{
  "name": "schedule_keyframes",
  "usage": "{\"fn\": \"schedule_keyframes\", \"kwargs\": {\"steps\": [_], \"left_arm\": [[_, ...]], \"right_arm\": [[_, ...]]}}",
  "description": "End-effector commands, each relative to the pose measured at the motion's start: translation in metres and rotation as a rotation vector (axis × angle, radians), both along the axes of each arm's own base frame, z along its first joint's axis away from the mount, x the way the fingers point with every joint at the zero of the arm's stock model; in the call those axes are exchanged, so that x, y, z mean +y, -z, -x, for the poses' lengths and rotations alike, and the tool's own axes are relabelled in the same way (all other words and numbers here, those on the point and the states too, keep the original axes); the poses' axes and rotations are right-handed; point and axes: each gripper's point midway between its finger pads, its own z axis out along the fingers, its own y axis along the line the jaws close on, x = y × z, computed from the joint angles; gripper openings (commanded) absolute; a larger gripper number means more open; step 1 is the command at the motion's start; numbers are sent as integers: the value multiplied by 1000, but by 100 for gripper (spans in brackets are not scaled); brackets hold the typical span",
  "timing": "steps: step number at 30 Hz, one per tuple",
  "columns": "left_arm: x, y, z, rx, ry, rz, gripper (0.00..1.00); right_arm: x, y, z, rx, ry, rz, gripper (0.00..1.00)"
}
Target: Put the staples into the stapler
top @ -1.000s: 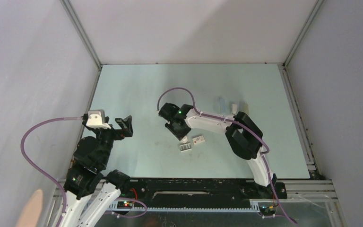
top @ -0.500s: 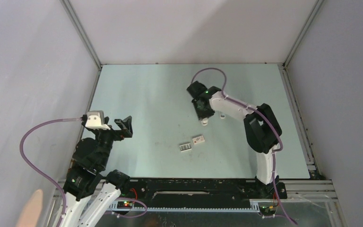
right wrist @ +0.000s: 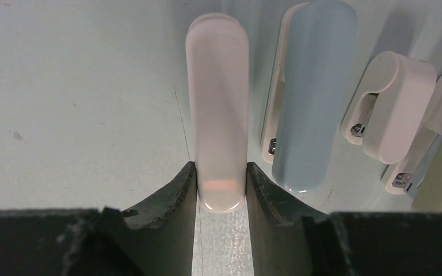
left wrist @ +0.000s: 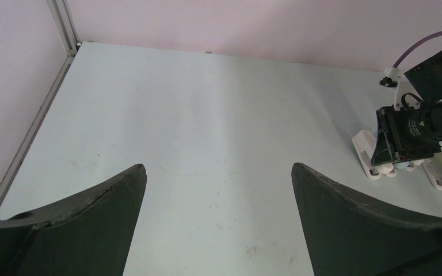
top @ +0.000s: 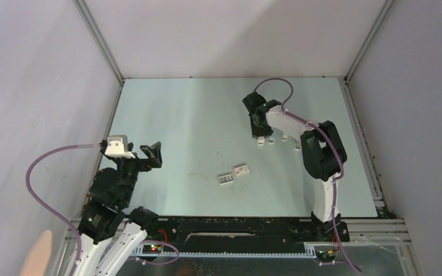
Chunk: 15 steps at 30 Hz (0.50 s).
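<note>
I see a robot test lab. Plain grey walls and metal frame bars box in one pale green table. The left arm and the right arm are bolted to a black rail.

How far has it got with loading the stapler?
Nearly done. The stapler is being set down in the row of staplers; the staples lie far from both grippers. In hand: the right gripper is closed on the end of a pale pink stapler; the left gripper hangs open, idle. Left: letting go of the stapler, backing the right gripper away.
</note>
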Motion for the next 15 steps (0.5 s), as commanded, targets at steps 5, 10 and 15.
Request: {"fn": "schedule_keyframes", "kwargs": {"steps": [5,10,15], "left_arm": [[2,-6,0,-27,-3,-5,100],[3,-8,1,-31,-6,-1,100],[6,-17,6,-43,-17,18,100]], "right_arm": [[9,-19,-19,-85,28,-65,51],[12,-60,-12,-179,10,-120,64],[-8,-127,4,-372,36,-168,79]]}}
